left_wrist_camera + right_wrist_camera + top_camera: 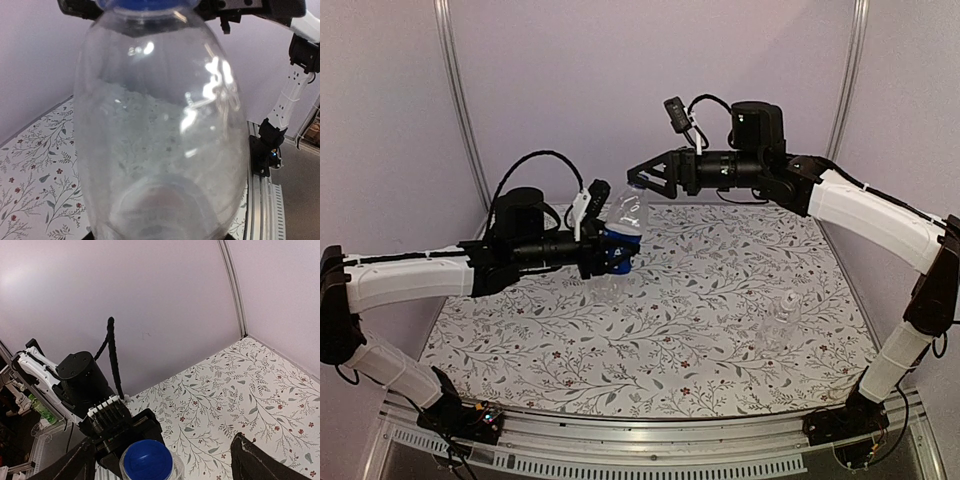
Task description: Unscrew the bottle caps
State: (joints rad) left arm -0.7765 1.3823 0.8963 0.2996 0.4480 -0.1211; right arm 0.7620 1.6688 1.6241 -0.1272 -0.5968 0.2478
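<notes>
The left gripper [612, 250] is squeezing the labelled bottle [623, 232]. The right gripper [162, 460] is closing around its blue cap [148, 460].

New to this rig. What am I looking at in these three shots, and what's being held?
Two robot arms are bolted at the near edge of a floral-patterned table. The wide shot comes from a fixed camera above and behind them; the other two come from cameras on each wrist. The left end effector holds a labelled bottle up off the table; that bottle fills the left wrist view. The right end effector, jaws apart, sits at the bottle's top, and its camera looks down on the blue cap. A second, clear bottle stands on the table, untouched.
</notes>
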